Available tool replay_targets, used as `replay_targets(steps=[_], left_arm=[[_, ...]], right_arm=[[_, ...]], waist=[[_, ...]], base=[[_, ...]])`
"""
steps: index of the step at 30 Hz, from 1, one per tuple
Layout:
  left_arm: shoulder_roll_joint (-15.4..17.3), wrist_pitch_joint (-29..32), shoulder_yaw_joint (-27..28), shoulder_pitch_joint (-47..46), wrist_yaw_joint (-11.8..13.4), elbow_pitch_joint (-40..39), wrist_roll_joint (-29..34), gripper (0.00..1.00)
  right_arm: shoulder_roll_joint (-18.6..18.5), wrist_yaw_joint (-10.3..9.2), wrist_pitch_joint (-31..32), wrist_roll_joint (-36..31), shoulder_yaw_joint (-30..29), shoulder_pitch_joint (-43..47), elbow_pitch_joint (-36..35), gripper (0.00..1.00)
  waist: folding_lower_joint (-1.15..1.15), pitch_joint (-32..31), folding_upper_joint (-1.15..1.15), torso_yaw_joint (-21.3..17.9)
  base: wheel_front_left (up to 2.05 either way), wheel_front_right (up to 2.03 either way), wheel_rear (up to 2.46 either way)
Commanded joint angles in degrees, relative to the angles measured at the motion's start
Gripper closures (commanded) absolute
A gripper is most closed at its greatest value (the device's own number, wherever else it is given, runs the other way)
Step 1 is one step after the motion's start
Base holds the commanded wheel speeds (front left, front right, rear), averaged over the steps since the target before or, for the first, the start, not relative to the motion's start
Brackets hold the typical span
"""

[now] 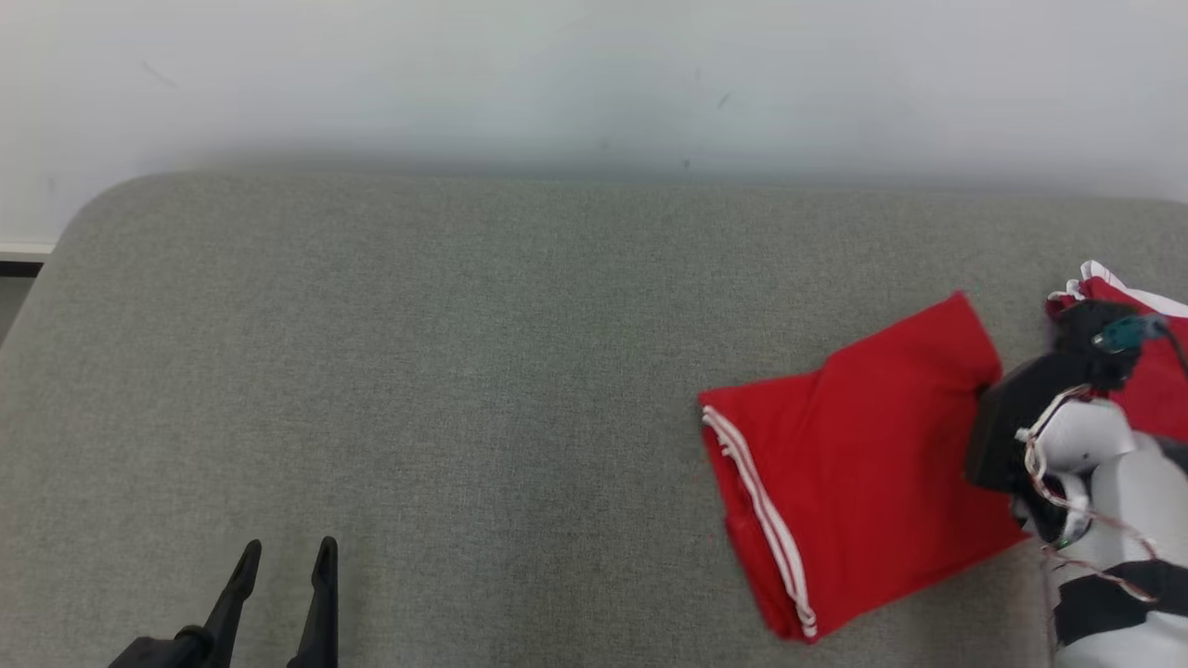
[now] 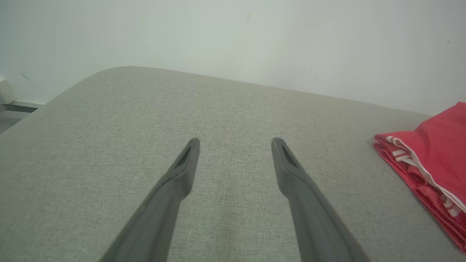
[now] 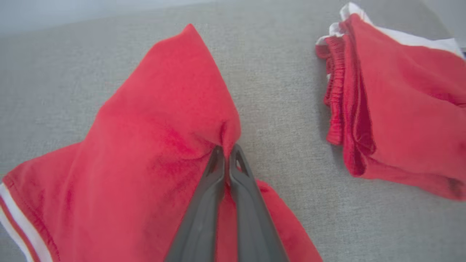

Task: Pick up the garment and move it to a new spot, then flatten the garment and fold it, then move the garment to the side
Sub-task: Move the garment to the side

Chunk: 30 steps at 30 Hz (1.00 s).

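Note:
The garment is red with white stripes along one hem and lies folded at the right of the grey padded surface. In the right wrist view my right gripper is shut on a pinched-up fold of the garment at its edge. The head view shows my right arm over the garment's right side, hiding the fingers. My left gripper stands open near the front left, with nothing between its fingers. From there the garment lies off to the right.
A second red garment with white trim lies folded just right of the held one, a strip of grey surface between them. A pale wall rises behind the surface. The surface's rounded corner is at the far left.

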Motion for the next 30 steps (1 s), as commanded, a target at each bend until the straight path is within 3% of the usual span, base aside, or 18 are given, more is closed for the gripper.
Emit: replay_targets(steps=[1, 11, 17, 21, 30], left_arm=[[0.0, -0.3, 0.0, -0.6, -0.1, -0.1, 0.0, 0.0], [0.4, -1.0, 0.0, -2.4, -0.2, -0.2, 0.0, 0.0], [0.9, -0.5, -0.5, -3.9, -0.4, -0.2, 0.2, 0.0], [1.5, 0.2, -1.1, -5.5, -0.9, -0.7, 0.9, 0.0], [3.6, 2.2, -1.5, -8.3, -1.1, -2.7, 2.0, 0.0]], right_arm=[[-0.4, 0.01, 0.2, -0.3, -0.4, -0.7, -0.5, 1.0], [-8.6, 0.01, 6.8, -1.6, -5.0, -4.8, -8.8, 1.0], [-11.2, 0.01, 9.7, -3.4, -9.6, -4.1, -15.7, 1.0], [-13.1, 0.01, 8.7, -6.0, -13.8, -6.0, -15.0, 1.0], [-10.6, 0.01, 2.2, -14.5, -27.5, -13.8, -7.2, 1.0]], waist=[[-0.01, 1.2, -0.01, -0.4], [-0.01, 5.5, -0.01, -1.8], [-0.01, 8.1, -0.01, -2.9], [-0.01, 10.6, -0.01, -3.3], [-0.01, 16.1, -0.01, -3.0]], base=[[0.0, 0.0, 0.0], [0.0, 0.0, 0.0], [0.0, 0.0, 0.0], [0.0, 0.0, 0.0], [0.0, 0.0, 0.0]])
